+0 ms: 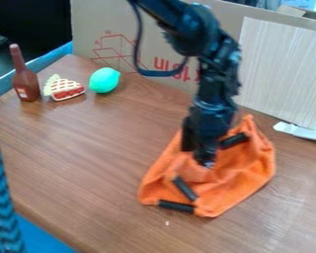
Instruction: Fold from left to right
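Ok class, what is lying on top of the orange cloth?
On the cloth lie two short black bars, with a similar dark piece beside the gripper. The gripper hides part of the cloth, so whatever is behind it cannot be seen.

Arm: black, entering from the top edge left of the middle, slanting down to the right [190,32]
Bend: right of the middle, high up; below it the arm turns steeply downward [221,47]
Cable: dark, hanging in a loose loop on the left side of the arm, its lower end curving back toward it [139,47]
Wrist: below the bend, nearly upright, leaning slightly to the lower left [215,94]
Hand: black, low under the wrist, pointing down [204,152]
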`<state>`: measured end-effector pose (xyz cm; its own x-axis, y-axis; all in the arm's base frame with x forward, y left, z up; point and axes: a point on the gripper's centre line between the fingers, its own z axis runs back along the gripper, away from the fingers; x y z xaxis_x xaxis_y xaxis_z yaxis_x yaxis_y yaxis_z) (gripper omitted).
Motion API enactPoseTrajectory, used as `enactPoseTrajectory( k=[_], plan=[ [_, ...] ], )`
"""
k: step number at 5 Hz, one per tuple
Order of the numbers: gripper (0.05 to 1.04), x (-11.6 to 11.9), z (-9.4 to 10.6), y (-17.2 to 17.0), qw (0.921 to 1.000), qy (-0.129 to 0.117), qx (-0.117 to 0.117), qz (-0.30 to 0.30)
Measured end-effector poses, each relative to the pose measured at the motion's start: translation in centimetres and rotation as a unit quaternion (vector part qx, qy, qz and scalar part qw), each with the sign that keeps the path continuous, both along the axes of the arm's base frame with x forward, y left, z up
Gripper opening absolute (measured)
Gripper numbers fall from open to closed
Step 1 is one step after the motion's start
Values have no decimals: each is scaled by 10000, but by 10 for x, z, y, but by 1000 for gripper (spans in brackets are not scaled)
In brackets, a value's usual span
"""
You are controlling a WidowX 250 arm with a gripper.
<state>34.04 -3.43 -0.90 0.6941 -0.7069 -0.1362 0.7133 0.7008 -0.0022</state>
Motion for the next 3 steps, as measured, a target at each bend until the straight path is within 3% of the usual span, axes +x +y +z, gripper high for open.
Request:
enactPoseTrajectory(
  k=[1,3],
  plan=[
    [999,-26,2,35,10000,30,30,3],
    [1000,-51,-5,95,9986,-336,391,-128]
  ],
)
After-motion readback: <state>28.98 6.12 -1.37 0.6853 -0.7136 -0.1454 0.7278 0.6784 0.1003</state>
